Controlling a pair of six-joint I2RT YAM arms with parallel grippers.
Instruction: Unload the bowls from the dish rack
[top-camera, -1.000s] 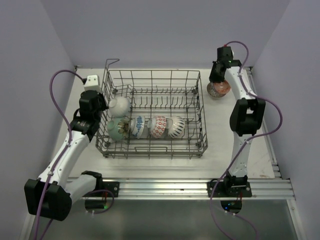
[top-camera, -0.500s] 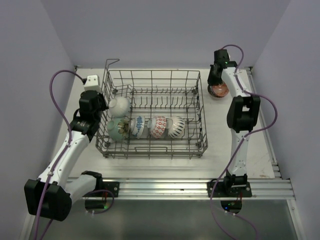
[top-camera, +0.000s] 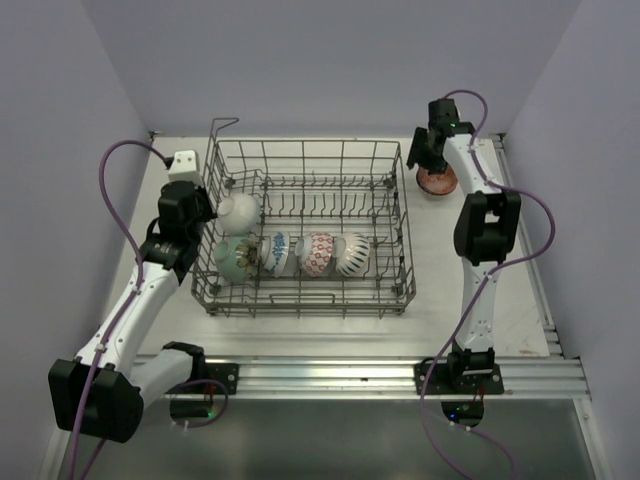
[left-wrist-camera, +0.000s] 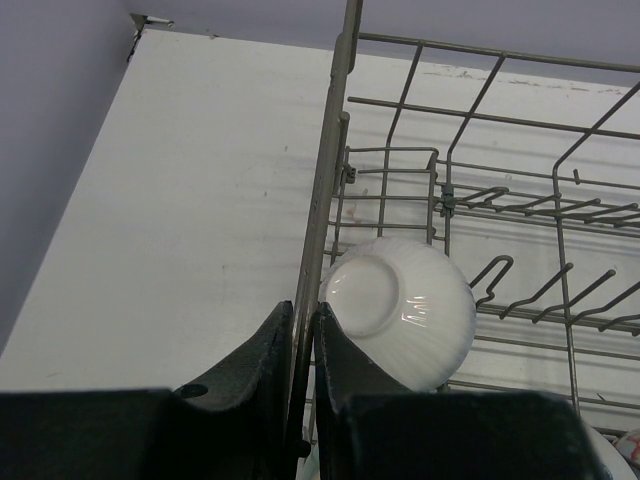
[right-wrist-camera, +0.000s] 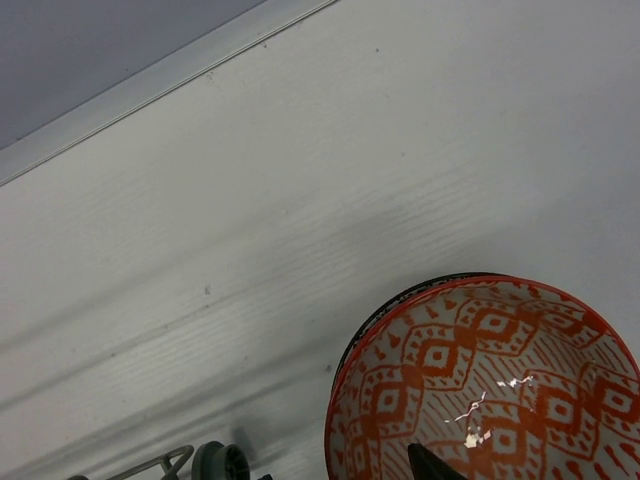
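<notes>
The dish rack (top-camera: 305, 144) stands mid-table with several bowls on edge in it: a white bowl (top-camera: 238, 211), a pale green one (top-camera: 233, 258), a blue-patterned one (top-camera: 276, 254), a red-patterned one (top-camera: 317, 253) and a white ribbed one (top-camera: 352, 254). My left gripper (top-camera: 203, 208) is shut on the rack's left rim wire (left-wrist-camera: 325, 200), right beside the white bowl (left-wrist-camera: 410, 320). An orange-red patterned bowl (top-camera: 438, 180) sits upright in another bowl on the table right of the rack. My right gripper (top-camera: 424, 152) hovers open over its left rim, one fingertip (right-wrist-camera: 428, 466) above the bowl's inside (right-wrist-camera: 500, 380).
The rack's raised wire loop (top-camera: 222, 126) stands at its back left corner. Walls close the table (top-camera: 500, 290) in at the back and on both sides. A rack foot (right-wrist-camera: 215, 463) lies near the orange-red bowl.
My right gripper lowered the orange-red bowl into another bowl on the table, then opened and let it go. The left gripper and the rack have not moved.
</notes>
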